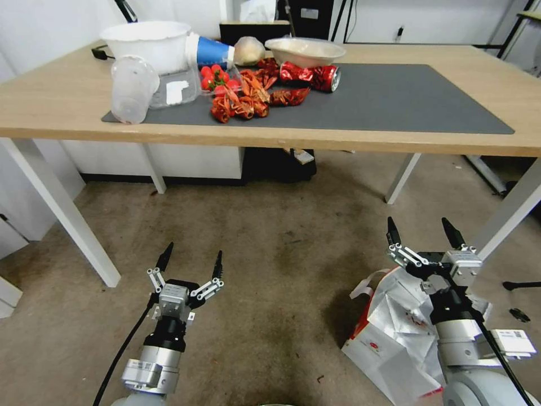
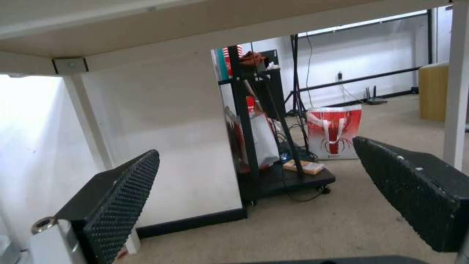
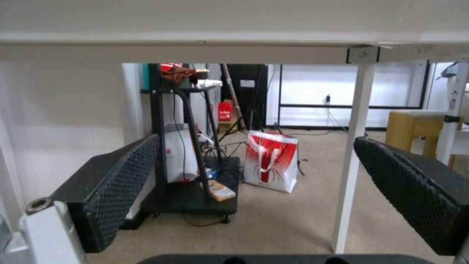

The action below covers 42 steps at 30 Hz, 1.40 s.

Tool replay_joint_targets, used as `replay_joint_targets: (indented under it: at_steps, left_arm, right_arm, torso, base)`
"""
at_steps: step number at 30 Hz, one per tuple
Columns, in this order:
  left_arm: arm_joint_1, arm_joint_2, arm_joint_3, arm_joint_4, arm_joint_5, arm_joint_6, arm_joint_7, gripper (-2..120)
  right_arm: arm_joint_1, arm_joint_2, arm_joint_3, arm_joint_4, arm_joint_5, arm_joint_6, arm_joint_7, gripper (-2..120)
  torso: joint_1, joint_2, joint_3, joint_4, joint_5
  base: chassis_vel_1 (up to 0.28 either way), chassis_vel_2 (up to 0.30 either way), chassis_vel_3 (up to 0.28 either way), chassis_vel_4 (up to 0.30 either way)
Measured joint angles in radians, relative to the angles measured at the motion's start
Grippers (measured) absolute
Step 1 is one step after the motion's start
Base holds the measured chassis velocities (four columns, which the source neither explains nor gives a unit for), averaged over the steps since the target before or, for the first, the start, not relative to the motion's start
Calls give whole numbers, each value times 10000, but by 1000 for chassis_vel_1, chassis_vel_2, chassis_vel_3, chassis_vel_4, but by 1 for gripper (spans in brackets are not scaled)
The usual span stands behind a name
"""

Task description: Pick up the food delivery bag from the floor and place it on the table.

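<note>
The food delivery bag (image 1: pixel 394 330) lies crumpled on the floor (image 1: pixel 270 242) at the lower right, white with a red side panel, foil lining showing and a white loop handle at its top. My right gripper (image 1: pixel 421 228) hovers just above the bag's far end, open and empty, its arm covering part of the bag. My left gripper (image 1: pixel 193 254) is open over bare floor to the bag's left, well apart from it. The table (image 1: pixel 51 113) stands ahead, light wood with a dark grey mat (image 1: pixel 406 101). Both wrist views look under the tabletop between open fingers (image 2: pixel 122 205) (image 3: pixel 117 183).
On the table's left half sit a white tub (image 1: pixel 149 42), clear plastic cups (image 1: pixel 132 87), cherry tomatoes, red crayfish (image 1: pixel 248 98), a bowl (image 1: pixel 304 51) and a crushed red can (image 1: pixel 315 76). White table legs (image 1: pixel 62 214) (image 1: pixel 510 211) flank the floor space. A smaller red-and-white bag (image 3: pixel 270 161) and a black cart (image 3: pixel 195 190) stand beyond the table.
</note>
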Motion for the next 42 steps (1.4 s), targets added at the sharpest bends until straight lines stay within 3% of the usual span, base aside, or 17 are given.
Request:
replay_joint_targets:
  at_steps: [28,42]
  left_arm:
    - [10,19,33,-22,-40,-136,2,99]
    - [6,16,84,-37,-104,-204,176,100]
  right_arm:
    - [66,-5,36,67,96,-63,28,100]
    - [92,-17,61,102,136,-95,40,100]
  torso:
    - [-104,-1007,-891,0,0]
    - [-133,-1116,-890,0,0]
  base:
    - [0,0,0,0]
    - [0,0,0,0]
